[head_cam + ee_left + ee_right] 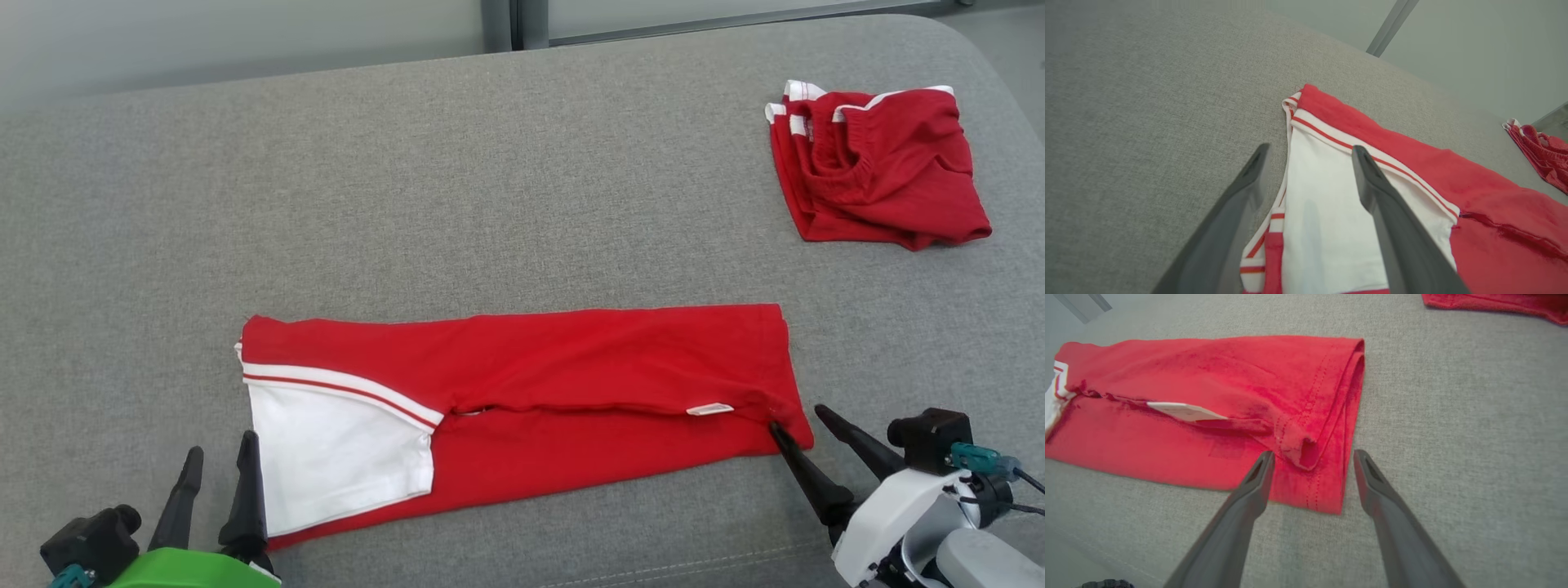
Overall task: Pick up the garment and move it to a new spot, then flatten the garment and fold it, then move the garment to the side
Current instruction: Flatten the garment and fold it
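Garment (571, 359) lies as a long folded strip at 6 o'clock, left gripper (220, 445) and right gripper (797, 418) both open and empty at its ends: pinch all layers squarely before you fold it across.

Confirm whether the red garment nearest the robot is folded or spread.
Folded: the red garment lies as a narrow band, one long edge lapped over the middle, hem layers doubled at one end.
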